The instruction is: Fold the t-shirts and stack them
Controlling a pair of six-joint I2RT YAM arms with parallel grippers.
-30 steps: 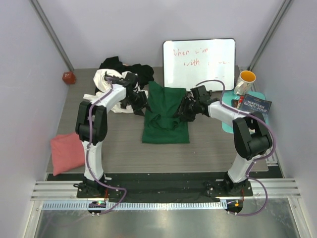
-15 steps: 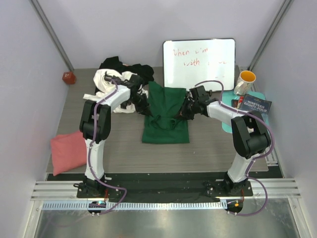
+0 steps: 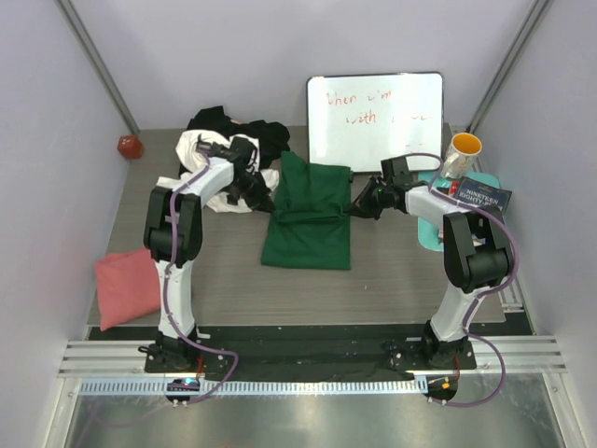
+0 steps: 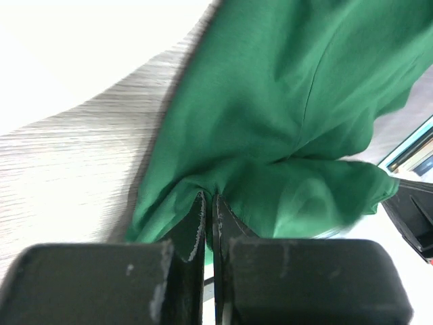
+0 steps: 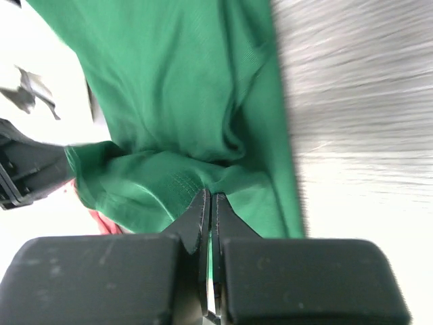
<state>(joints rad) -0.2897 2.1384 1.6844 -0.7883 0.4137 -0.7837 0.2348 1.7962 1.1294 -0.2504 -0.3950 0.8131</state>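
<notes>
Since the earlier view both grippers have closed and drawn apart, the right arm swinging out toward the mug side, and the dark green t-shirt (image 3: 308,229) has been pulled wider and flatter between them, its near hem shifted a little to the left.

The green tee lies in the middle of the table (image 3: 401,280), its long axis running from the far side toward the arm bases, with a taut ridge of cloth crossing it from one gripper to the other. The left gripper (image 3: 265,200) is pinched tight on the shirt's left edge; its wrist view shows green cloth bunched at the closed fingertips. The right gripper (image 3: 356,210) is likewise clamped on the right edge, a fold of cloth caught between its tips.

So the cloth lies inward of each gripper, each arm holding its own nearer side, both at about the same height along the shirt. A fold would likely carry the far part over toward the near hem, and that depends on both grips moving together.

The white and black tees (image 3: 229,145) sit heaped just behind the left gripper, the salmon pink tee (image 3: 126,287) folded at the near left, well apart
</notes>
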